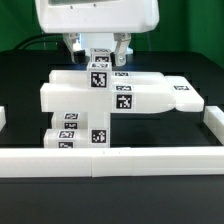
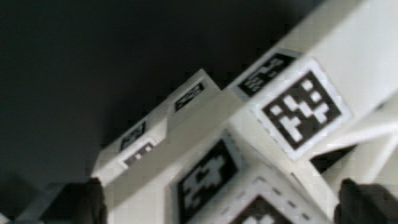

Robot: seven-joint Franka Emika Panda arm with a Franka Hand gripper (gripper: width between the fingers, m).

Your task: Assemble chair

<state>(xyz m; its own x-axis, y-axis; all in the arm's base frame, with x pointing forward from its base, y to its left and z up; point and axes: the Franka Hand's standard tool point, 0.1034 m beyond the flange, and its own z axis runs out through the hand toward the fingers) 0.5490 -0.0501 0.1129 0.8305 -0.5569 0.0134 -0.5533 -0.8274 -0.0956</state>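
Note:
The chair's white tagged parts [image 1: 112, 97] lie clustered mid-table in the exterior view: flat panels stacked across, with thick legs [image 1: 72, 131] in front of them. My gripper [image 1: 98, 58] hangs over the cluster's back edge. Its pale fingers [image 1: 121, 50] stand apart on either side of a small tagged piece [image 1: 99, 72]. In the wrist view the gripper [image 2: 221, 205] is open: both fingertips [image 2: 75, 202] sit at the frame's edge, wide of the angled white tagged parts [image 2: 294, 100] between them, and narrow gaps show on both sides. Nothing is held.
A long white border rail [image 1: 110, 160] runs across the front and turns back along the exterior view's left [image 1: 3, 118] and right [image 1: 216, 122]. The tabletop [image 1: 25, 80] is black. The robot's white housing [image 1: 95, 18] fills the top.

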